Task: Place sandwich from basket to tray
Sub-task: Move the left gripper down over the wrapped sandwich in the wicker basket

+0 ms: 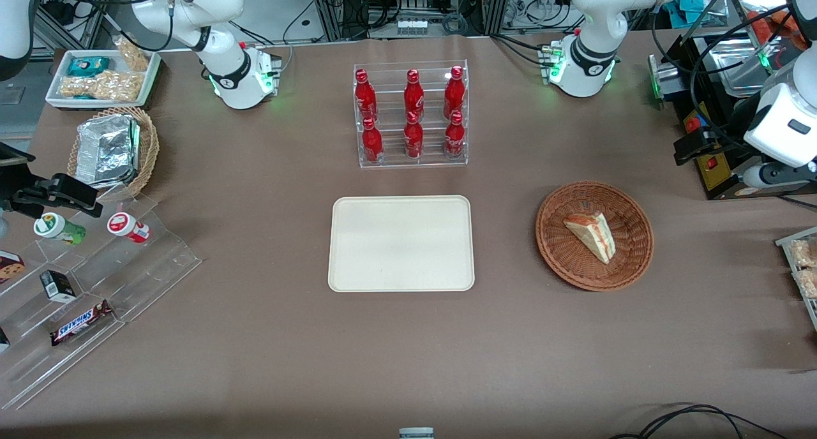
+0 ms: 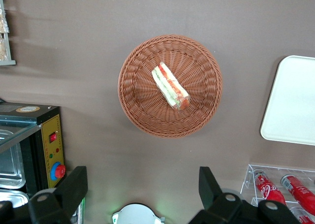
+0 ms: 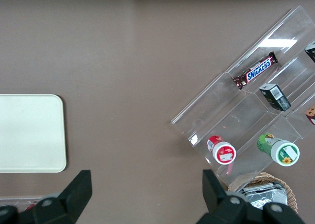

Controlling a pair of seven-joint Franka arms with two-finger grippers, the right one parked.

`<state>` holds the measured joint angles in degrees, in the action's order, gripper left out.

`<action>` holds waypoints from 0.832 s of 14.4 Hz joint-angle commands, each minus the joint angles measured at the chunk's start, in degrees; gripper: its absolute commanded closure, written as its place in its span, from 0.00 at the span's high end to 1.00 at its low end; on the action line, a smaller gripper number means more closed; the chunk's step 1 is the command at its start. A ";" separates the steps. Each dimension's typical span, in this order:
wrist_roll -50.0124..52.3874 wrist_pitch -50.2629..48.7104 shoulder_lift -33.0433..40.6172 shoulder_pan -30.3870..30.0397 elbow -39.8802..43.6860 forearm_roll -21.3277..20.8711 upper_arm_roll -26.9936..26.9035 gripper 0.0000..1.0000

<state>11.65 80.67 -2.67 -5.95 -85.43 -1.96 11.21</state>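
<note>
One sandwich (image 2: 170, 86) lies slantwise in the basket (image 2: 133, 93), well below our claw (image 2: 142, 192), whose fingers stand apart.

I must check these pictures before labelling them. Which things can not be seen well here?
- Sandwich in the basket: underside hidden by the basket floor in both views.
- Gripper, above the table beside the basket: jaws open; only the fingers show, the rest cut by the wrist view's edge.
- Tray: cut by the wrist view's edge; whole in front view.
</note>
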 commanded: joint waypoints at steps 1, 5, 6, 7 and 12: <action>-0.92 0.10 0.20 0.06 0.70 -0.15 0.13 1.00; 0.30 0.02 -1.80 -0.12 0.44 -0.50 0.04 1.00; 0.92 0.10 -2.60 -0.38 0.44 -0.50 -0.05 1.00; 2.31 -0.16 -4.43 -0.56 0.35 -0.41 -0.14 1.00; 18.74 9.64 -9.81 -0.47 -7.70 -0.50 -0.49 1.00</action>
<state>24.67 84.93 -11.63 -6.30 -88.63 -2.09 10.44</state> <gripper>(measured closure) 0.000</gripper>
